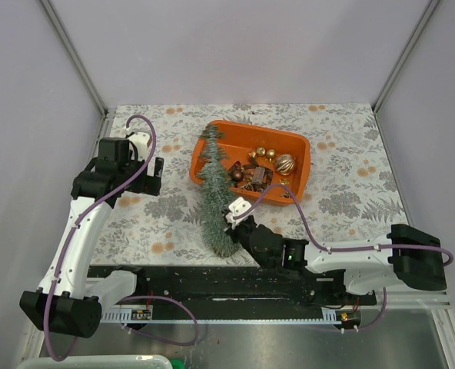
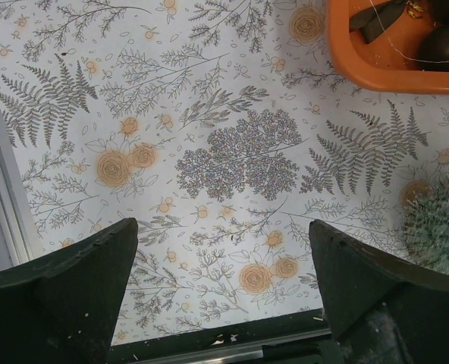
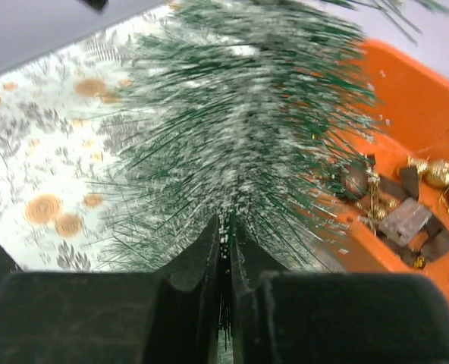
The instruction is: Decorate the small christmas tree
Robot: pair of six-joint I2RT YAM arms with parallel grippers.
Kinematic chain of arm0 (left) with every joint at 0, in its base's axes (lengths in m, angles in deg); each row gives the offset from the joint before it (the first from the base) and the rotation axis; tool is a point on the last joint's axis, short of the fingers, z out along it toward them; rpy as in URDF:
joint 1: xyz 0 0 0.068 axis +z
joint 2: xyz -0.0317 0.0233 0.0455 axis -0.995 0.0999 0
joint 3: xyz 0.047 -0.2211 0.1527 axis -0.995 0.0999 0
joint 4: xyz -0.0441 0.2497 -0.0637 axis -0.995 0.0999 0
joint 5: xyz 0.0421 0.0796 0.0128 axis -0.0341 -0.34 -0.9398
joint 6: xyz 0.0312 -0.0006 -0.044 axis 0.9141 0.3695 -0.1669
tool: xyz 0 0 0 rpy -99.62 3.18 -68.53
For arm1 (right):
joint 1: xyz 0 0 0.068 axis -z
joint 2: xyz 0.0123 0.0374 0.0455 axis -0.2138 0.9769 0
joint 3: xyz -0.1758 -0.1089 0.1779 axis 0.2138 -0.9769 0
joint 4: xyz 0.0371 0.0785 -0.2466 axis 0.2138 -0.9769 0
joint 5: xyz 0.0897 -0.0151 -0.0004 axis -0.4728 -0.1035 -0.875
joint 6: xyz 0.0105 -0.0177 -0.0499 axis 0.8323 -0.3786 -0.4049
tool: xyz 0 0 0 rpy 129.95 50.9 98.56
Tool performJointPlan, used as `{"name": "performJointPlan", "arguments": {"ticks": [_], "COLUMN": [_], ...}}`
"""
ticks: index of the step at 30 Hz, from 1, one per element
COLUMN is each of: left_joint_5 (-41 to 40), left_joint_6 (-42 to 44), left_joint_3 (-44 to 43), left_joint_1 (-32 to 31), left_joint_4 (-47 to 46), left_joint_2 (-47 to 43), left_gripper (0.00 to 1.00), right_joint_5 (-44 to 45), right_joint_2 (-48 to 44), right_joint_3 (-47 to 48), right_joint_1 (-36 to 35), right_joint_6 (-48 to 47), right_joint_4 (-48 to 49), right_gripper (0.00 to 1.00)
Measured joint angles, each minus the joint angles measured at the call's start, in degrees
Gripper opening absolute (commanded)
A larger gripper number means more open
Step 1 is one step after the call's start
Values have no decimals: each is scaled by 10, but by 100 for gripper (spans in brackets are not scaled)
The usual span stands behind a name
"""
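Only the right wrist view shows the right tool pinched shut on the wide bottom of the small christmas tree. The left wrist view shows the left tool wide open over the table. From above, the tree is upright, with its tip at 12 o'clock only seeming to overlap the left rim of the orange tray; the table has a flowery cloth, with pale walls around it.
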Motion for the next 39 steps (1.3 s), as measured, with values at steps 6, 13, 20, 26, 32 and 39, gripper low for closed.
{"name": "performJointPlan", "arguments": {"ticks": [6, 13, 20, 26, 32, 39], "left_joint_5": [0, 0, 2, 2, 2, 2], "left_joint_6": [1, 2, 2, 2, 2, 2], "left_joint_3": [0, 1, 1, 1, 7, 10], "left_joint_1": [0, 0, 0, 0, 0, 0], "left_joint_4": [0, 1, 1, 1, 1, 2], "left_joint_2": [0, -1, -5, -9, -21, -22], "left_gripper": [99, 99, 99, 99, 99, 99], "right_joint_5": [24, 62, 100, 111, 128, 130], "right_joint_2": [-33, -48, 24, 119, 160, 160], "right_joint_3": [-67, -84, -88, -86, -72, -71], "right_joint_1": [-19, -60, -62, -62, -62, -59], "right_joint_6": [46, 42, -93, -224, -305, -337], "right_joint_4": [41, 47, 187, 345, 397, 402], "right_gripper": [0, 0, 0, 0, 0, 0]}}
